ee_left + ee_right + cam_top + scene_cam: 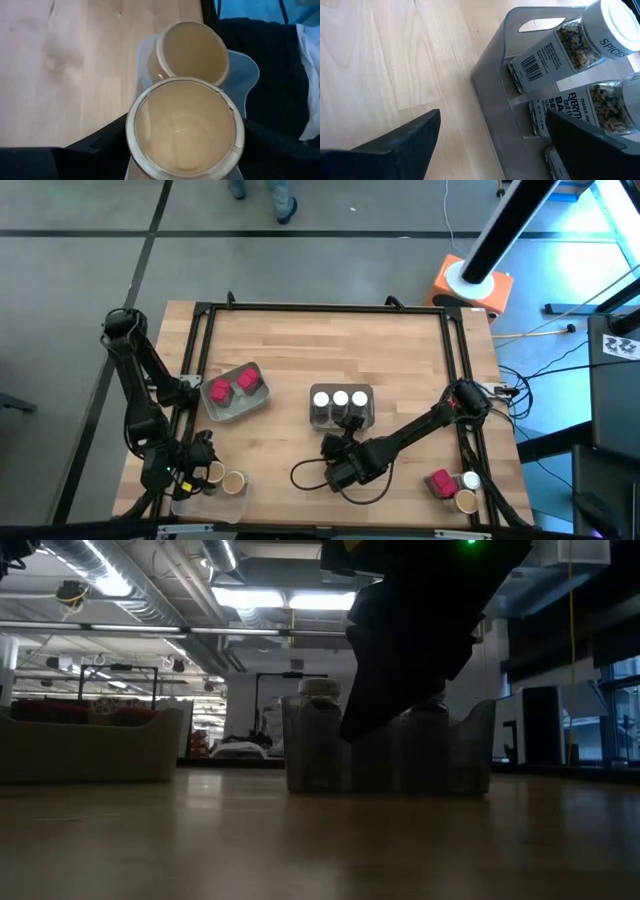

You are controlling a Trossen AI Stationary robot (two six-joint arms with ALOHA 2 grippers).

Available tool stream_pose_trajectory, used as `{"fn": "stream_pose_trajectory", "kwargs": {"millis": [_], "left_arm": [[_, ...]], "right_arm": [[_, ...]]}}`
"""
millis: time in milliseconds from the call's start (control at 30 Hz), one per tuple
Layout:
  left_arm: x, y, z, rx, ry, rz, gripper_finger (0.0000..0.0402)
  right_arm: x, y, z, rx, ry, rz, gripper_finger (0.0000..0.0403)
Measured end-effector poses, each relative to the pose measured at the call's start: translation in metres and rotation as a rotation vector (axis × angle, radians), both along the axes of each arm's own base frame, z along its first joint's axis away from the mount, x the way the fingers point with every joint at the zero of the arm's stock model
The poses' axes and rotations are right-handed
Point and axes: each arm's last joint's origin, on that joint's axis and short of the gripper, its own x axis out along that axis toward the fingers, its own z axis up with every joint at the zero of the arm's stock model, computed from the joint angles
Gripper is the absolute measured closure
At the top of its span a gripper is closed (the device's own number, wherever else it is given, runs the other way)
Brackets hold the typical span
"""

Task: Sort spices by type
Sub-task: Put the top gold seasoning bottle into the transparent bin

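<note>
Your left hand (190, 473) straddles an open tan cup (184, 127), grip unclear; it looks rigid, smooth and light, so pinch its sides below the rim.

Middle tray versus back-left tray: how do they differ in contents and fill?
The middle tray holds three jars with white lids in a row; the back-left tray holds two red-magenta packets. The middle tray sits square to the table's edges, the back-left tray at an angle. Both are grey plastic, each holding one kind.
</note>
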Motion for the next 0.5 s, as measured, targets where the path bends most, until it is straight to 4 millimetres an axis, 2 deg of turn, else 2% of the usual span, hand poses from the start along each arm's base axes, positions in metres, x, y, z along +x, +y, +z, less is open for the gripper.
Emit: {"fn": "stream_pose_trajectory", "kwargs": {"millis": [300, 500], "left_arm": [[0.0003, 0.0003, -0.0011, 0.019, -0.013, -0.015, 0.0125], [0.0000, 0.0008, -0.0098, 0.067, -0.009, -0.038, 0.0125]], "right_arm": [[-0.0001, 0.0001, 0.0000, 0.000, 0.001, 0.001, 0.0043], [-0.0001, 0.0001, 0.0000, -0.001, 0.001, 0.001, 0.0043]]}}
